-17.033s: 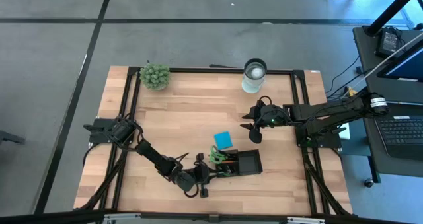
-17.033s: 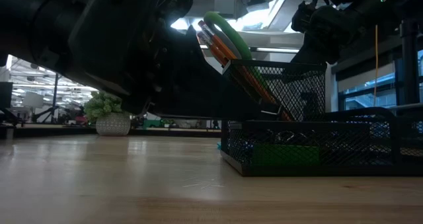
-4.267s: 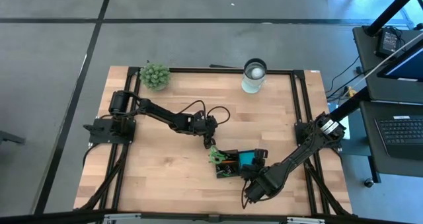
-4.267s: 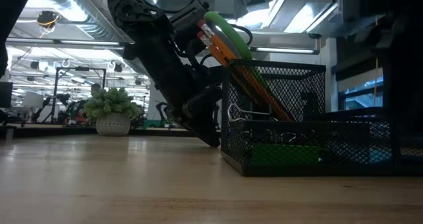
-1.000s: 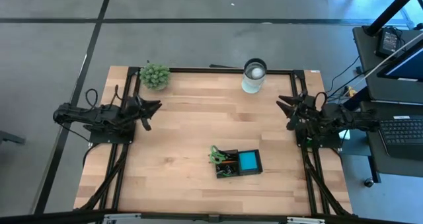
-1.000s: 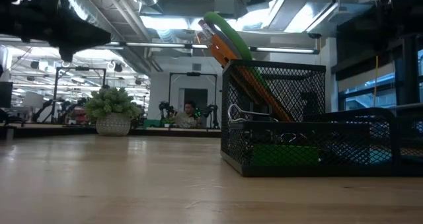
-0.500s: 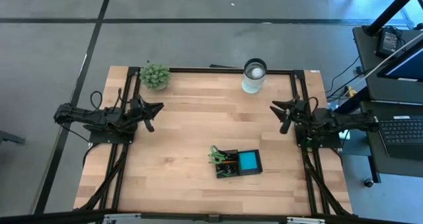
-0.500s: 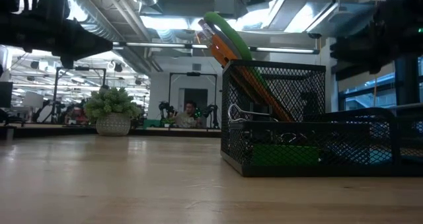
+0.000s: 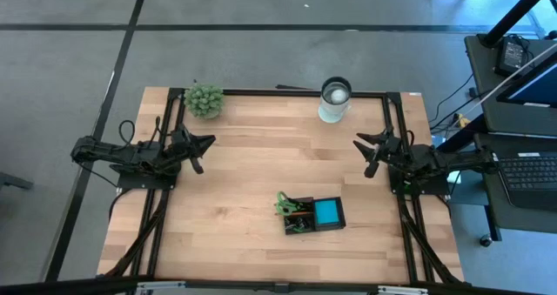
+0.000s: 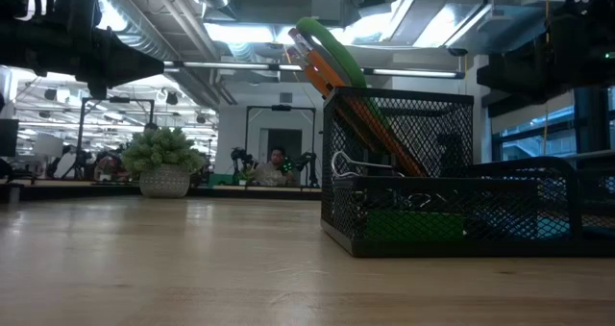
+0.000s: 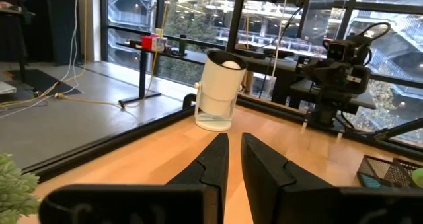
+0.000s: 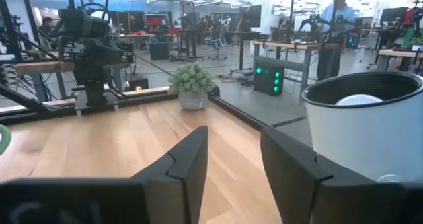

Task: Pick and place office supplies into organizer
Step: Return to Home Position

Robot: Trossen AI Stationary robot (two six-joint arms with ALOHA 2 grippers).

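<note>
Left claw point(image 9: 203, 153) barely parted, right claw point(image 9: 364, 154) spread, both have retreated empty from the filled organizer point(image 9: 341, 214): task likely done.

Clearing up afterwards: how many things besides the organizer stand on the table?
2: the plant ball at the table's top left corner in the high view; the white cup along that edge, right of centre. Tiny items might not show.

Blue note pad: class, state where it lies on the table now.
In the high view the blue note pad lies in the right compartment of the black mesh organizer, with the green-handled scissors in the left compartment.
</note>
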